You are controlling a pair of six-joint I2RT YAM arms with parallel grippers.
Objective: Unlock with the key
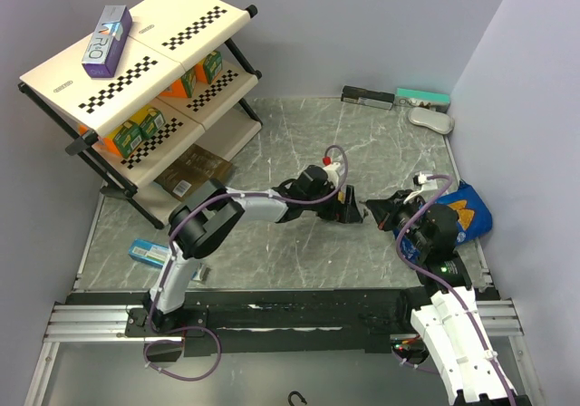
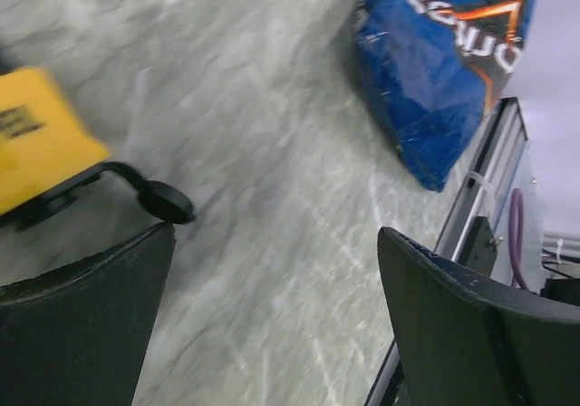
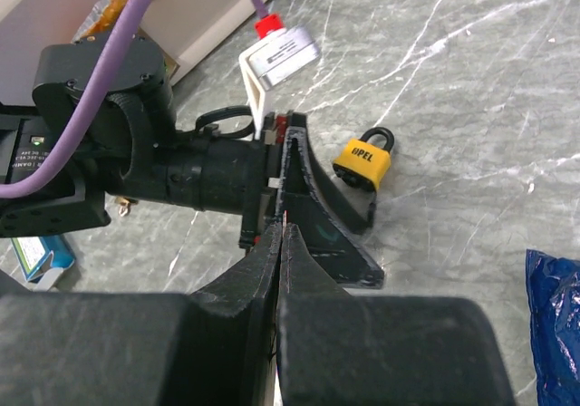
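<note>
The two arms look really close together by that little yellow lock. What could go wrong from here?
The shut right gripper sits well above the left gripper, but they could bump if it comes down. The padlock lies loose on the table, outside the open left gripper; a nudge might slide it away. I cannot see a key in either gripper.

Bright even light, soft shadows. Left wrist view motion-blurred, padlock smeared; right wrist foreground defocused.
</note>
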